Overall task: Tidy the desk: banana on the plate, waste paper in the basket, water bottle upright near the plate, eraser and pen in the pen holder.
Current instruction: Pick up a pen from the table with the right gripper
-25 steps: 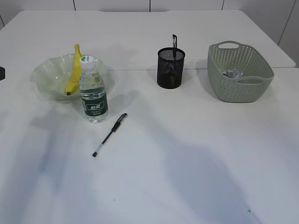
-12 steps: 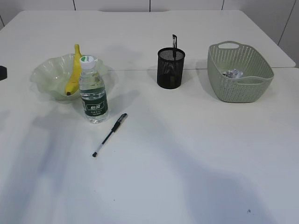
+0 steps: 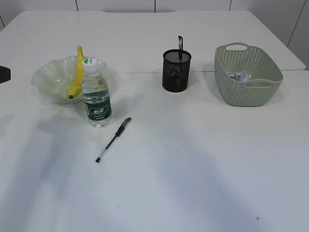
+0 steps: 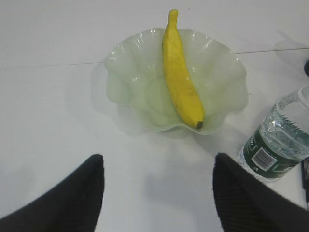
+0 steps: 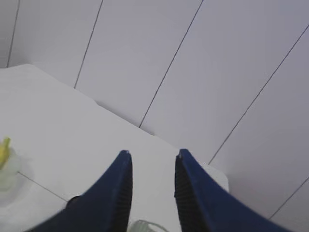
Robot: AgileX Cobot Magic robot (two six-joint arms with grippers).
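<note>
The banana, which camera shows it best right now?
The left wrist view: the banana is in full view, lying across the plate. The exterior view shows it small and partly behind the water bottle; the right wrist view catches only a yellow sliver at its left edge.

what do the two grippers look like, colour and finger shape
The left gripper has black fingers, broad with rounded tips and a fine ribbed texture. The right gripper has dark blue fingers, tapering to narrow tips, ribbed on the inner faces.
</note>
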